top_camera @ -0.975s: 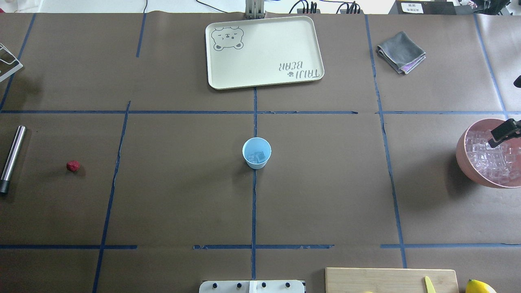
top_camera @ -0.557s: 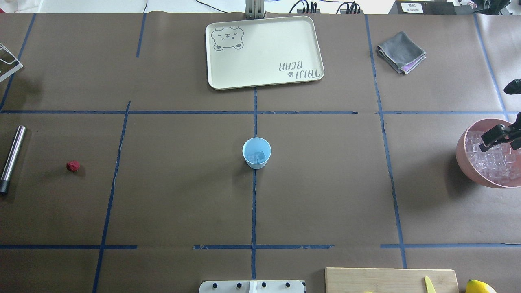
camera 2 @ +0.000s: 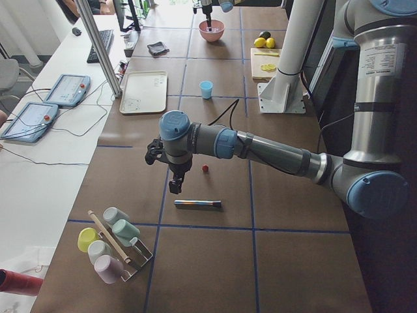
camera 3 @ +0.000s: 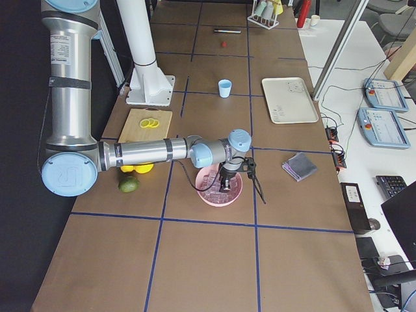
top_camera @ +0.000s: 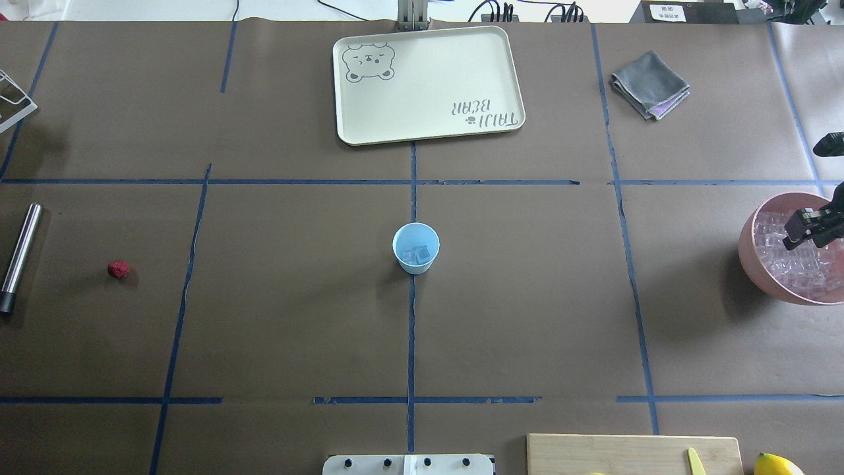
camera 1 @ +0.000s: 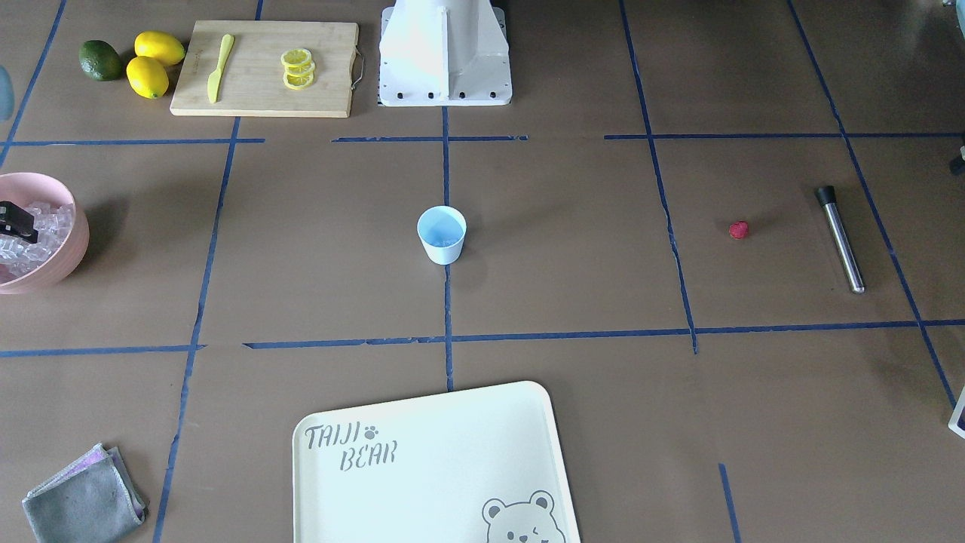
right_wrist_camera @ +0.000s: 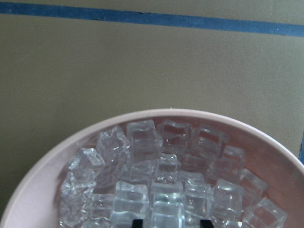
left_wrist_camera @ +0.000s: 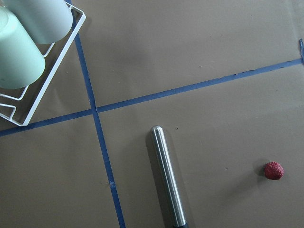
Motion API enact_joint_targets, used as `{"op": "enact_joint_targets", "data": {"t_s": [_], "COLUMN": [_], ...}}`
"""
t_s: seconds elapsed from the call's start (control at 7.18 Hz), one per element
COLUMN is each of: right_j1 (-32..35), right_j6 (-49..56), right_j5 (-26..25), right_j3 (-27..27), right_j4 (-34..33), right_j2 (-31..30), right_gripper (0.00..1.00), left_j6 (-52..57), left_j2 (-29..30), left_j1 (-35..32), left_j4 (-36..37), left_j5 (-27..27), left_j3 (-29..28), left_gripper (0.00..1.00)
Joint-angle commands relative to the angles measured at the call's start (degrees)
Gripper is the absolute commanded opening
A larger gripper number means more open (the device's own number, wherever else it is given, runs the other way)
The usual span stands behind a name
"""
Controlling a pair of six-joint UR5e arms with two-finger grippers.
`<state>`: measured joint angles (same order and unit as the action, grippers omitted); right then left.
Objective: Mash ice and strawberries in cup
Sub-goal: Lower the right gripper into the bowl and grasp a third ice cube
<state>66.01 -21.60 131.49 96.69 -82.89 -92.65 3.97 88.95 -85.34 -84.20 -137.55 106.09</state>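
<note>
Right gripper (right_wrist_camera: 171,222) spread over ice (right_wrist_camera: 142,137) in one pink bowl (top_camera: 746,254).
One pale blue cup (top_camera: 416,248), two clear cubes (top_camera: 418,254) inside; one red strawberry (top_camera: 119,268).

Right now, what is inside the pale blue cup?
Clear ice cubes lie at the bottom of the cup, at least two. The strawberry is not inside; it lies on the table. Anything under the cubes is covered.

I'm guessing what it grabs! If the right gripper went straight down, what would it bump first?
Probably the ice piled in the bowl; the right gripper points straight down at the cubes.
</note>
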Motion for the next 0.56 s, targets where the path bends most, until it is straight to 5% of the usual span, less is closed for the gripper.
{"op": "enact_joint_targets", "data": {"t_s": [0.0, 0.14, 0.42], "right_j1": [-0.01, 0.08, 0.34], "right_j6": [0.07, 0.24, -0.98], "right_j5": [-0.53, -0.53, -0.09], "right_j3": [0.25, 0.68, 11.08], "right_j4": [0.09, 0.09, -0.86], "right_j2": [0.19, 0.36, -0.42], "right_gripper": [0.0, 0.0, 0.0], "left_j6": [0.07, 0.07, 0.07], "left_j2": [0.0, 0.0, 0.0], "left_j1": [0.0, 0.0, 0.0], "left_j4": [0.0, 0.0, 0.0], "left_j5": [0.0, 0.0, 0.0], "left_j3": [-0.01, -0.01, 0.08], "left_gripper": [1.0, 1.0, 1.0]}}
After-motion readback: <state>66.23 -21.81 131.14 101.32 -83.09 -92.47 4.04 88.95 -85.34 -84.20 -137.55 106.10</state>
